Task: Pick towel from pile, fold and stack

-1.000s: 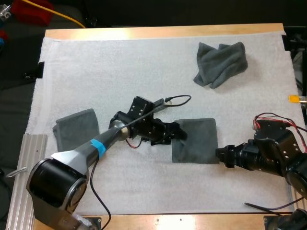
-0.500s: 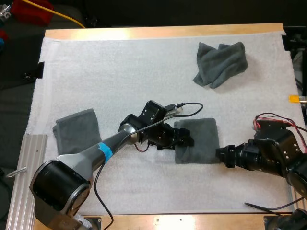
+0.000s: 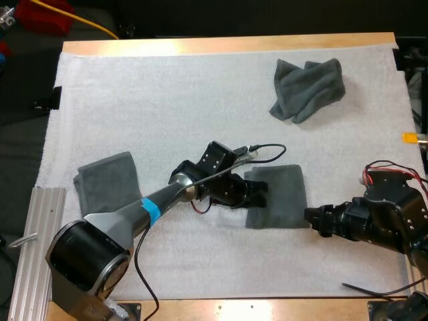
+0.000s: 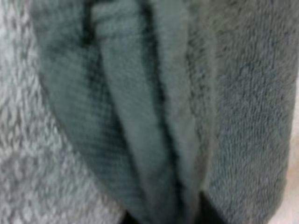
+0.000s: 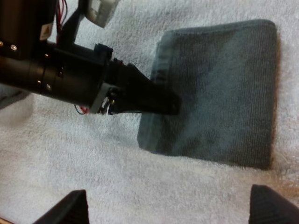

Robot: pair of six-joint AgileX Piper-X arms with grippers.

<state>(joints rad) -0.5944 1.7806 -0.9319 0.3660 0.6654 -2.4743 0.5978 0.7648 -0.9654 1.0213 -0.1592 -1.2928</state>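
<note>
A folded dark grey-green towel [image 3: 282,200] lies flat at the mat's middle right. My left gripper [image 3: 258,195] is at its left edge, fingers closed on the bunched layers of that edge [image 4: 140,116]. In the right wrist view the same towel [image 5: 224,93] lies ahead, with the left gripper [image 5: 161,105] pressed on its near-left edge. My right gripper [image 3: 309,218] sits just off the towel's lower right corner, open, its fingers [image 5: 70,207] wide apart and clear of the cloth. A crumpled towel [image 3: 307,87] lies at the far right.
Another folded towel [image 3: 103,182] rests near the mat's left edge. An aluminium rail [image 3: 30,254] runs along the table's left front. White mat [image 3: 167,100] spreads bare between the towels.
My left gripper slid right onto the folded towel's left edge and closed on it. The right gripper drew back slightly toward the right and front.
</note>
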